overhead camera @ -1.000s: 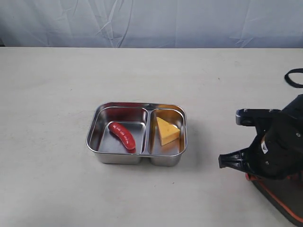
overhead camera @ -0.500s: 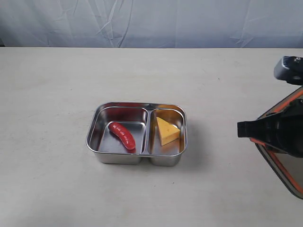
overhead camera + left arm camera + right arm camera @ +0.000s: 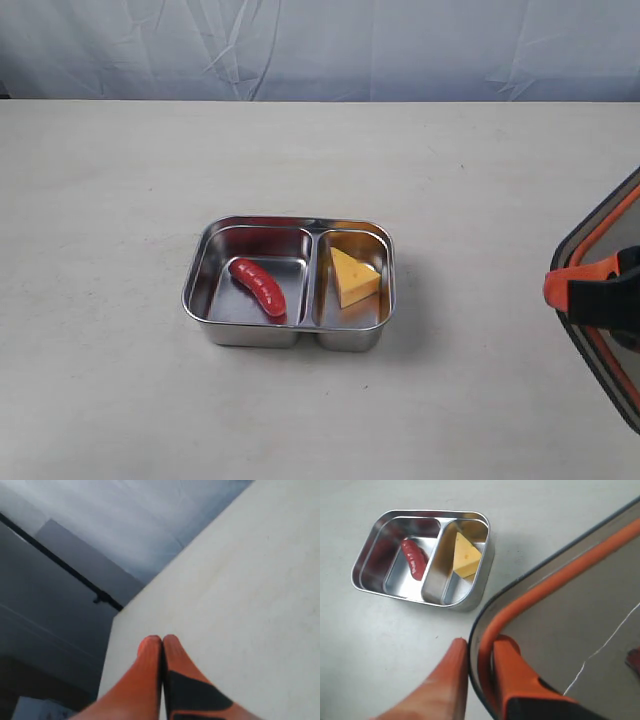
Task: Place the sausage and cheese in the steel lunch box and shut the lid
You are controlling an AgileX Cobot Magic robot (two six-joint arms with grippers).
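The steel lunch box (image 3: 202, 305) (image 3: 479, 587) stands open mid-table. The red sausage (image 3: 258, 286) (image 3: 413, 558) lies in its left compartment and the yellow cheese (image 3: 354, 277) (image 3: 465, 556) in its right one. At the right edge of the exterior view my right gripper (image 3: 585, 290) (image 3: 481, 650) is shut on the rim of the dark lid (image 3: 610, 300) (image 3: 580, 615), held tilted off the table with its orange seal showing. My left gripper (image 3: 163, 640) is shut on nothing, over bare table near an edge, and does not appear in the exterior view.
A pale cloth backdrop (image 3: 320, 45) runs behind the table's far edge. The table edge (image 3: 112, 645) and a dark drop beyond it appear in the left wrist view.
My right gripper has lifted the lid from the table's lower right and tilted it up; the arm now sits mostly outside the exterior view. Lunch box, sausage and cheese have not moved.
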